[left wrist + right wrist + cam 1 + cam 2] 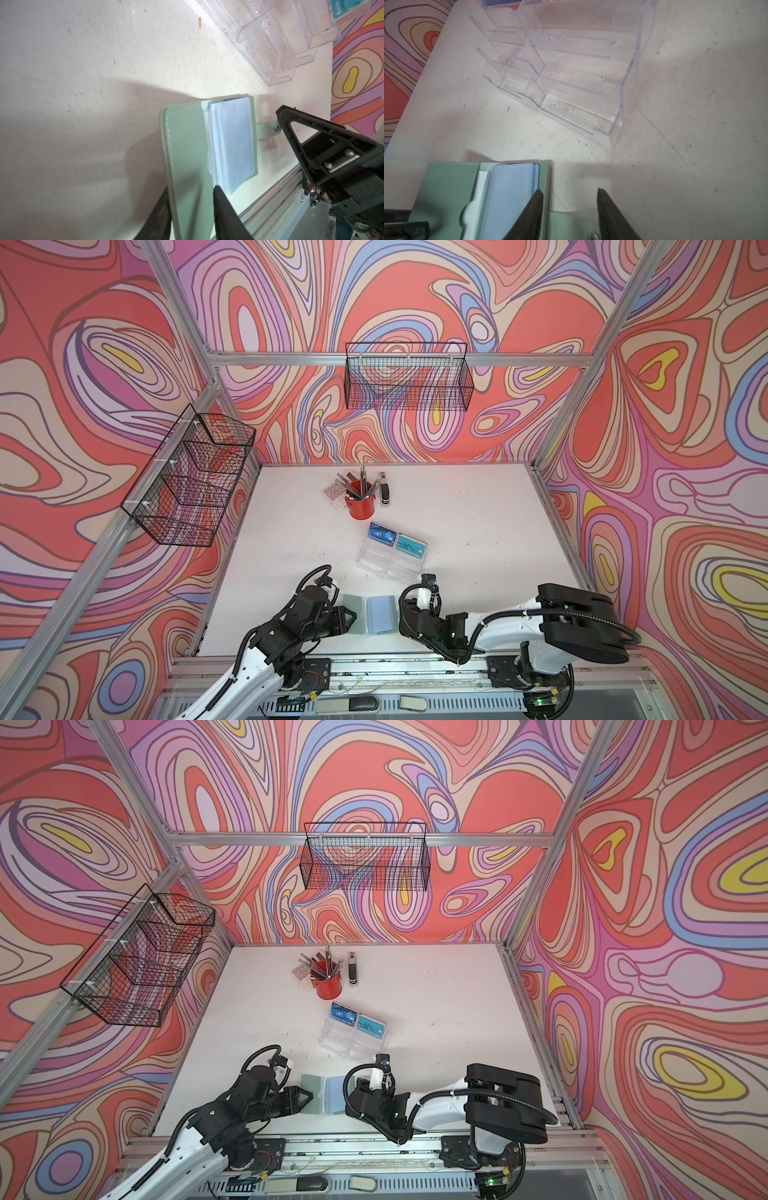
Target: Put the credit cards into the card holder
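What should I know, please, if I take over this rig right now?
Left end effector: open, astride the left cover of the card holder.
Right end effector: open, over the strap, holding nothing.
The holder lies at the near edge of the table; the blue card and teal card sit in the clear stand.
Done: holder is open; its sleeve looks bluish, contents unclear.
To do: move both visible cards into the sleeves.
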